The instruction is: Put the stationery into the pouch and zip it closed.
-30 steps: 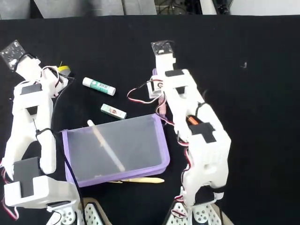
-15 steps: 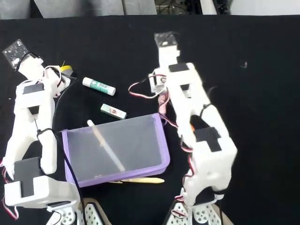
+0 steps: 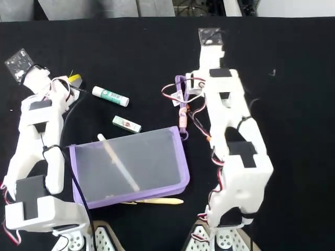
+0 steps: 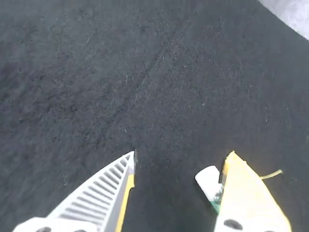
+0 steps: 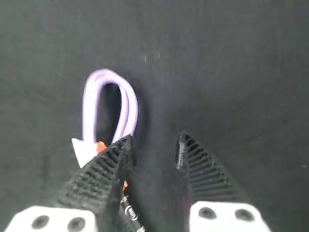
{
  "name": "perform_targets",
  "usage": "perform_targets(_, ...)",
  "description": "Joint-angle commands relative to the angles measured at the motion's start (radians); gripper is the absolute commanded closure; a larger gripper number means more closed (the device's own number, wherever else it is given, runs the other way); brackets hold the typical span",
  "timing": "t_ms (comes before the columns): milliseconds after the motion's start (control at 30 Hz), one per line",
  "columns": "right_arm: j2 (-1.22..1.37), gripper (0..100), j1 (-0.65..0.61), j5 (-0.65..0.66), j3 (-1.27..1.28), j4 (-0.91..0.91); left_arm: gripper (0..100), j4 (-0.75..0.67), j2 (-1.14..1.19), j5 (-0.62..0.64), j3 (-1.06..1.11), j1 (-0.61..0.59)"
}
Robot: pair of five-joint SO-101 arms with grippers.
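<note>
Because the high view looks down on the whole table [image 3: 293, 130], it gives what the wrist views cannot: the pouch [image 3: 157, 157] lies flat in the lower middle of the frame, see-through with a purple edge, between the left arm [image 3: 23, 157] and the right arm [image 3: 235, 123]. A white pen [image 3: 119, 164] lies slantwise inside it, one end sticking out past the upper left edge. A cream pen [image 3: 157, 201] lies on the table just below the pouch. Above the pouch, toward the upper left of the frame, are an eraser [image 3: 126, 124], near the pouch, and a glue stick [image 3: 110, 96], a little farther up. From the pouch's upper right corner a strap [image 3: 182, 107] runs up beside the right arm and ends in a purple loop.

The right wrist view shows this loop from close by. The right gripper [image 5: 154, 137] has black ribbed fingers, set narrowly apart with only table between them; the loop lies outside the gap and passes behind the tip of one finger. Whether it touches that finger I cannot tell.

The left wrist view shows the left gripper [image 4: 182, 157] spread wide and holding nothing, one finger white, one yellow. Just beside the yellow finger the white end of the glue stick is seen, outside the gap.

The glue stick has white print on its green label and the eraser a small reddish mark, but nothing of it can be read.
</note>
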Motion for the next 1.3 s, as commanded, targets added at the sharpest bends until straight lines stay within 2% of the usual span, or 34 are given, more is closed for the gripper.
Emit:
perform_targets(0, 0.012, 85.7, -0.029, -0.005, -0.044, -0.044, 71, -0.086, -0.044, 0.003, 0.024, 0.01)
perform_targets(267, 0.035, 85.7, -0.095, -0.011, -0.042, -0.043, 71, -0.089, -0.046, 0.003, 0.028, 0.01)
perform_targets(567, 0.232, 85.8, -0.061, -0.006, -0.209, -0.049, 71, -0.089, -0.044, 0.003, 0.03, 0.01)
perform_targets(767, 0.317, 86.1, -0.063, -0.005, -0.346, 0.071, 71, -0.089, -0.044, 0.003, 0.03, 0.01)
perform_targets(833, 0.34, 88.6, -0.06, -0.005, -0.383, 0.1, 71, -0.089, -0.044, 0.003, 0.03, 0.01)
perform_targets(933, 0.354, 99.3, -0.057, -0.003, -0.429, 0.137, 71, -0.089, -0.044, 0.003, 0.03, 0.01)
perform_targets(1200, 0.302, 98.8, -0.026, 0.003, -0.483, 0.215, 71, -0.091, -0.044, 0.003, 0.03, 0.01)
perform_targets(1267, 0.243, 98.8, -0.009, 0.046, -0.535, 0.244, 71, -0.091, -0.044, 0.003, 0.03, 0.012)
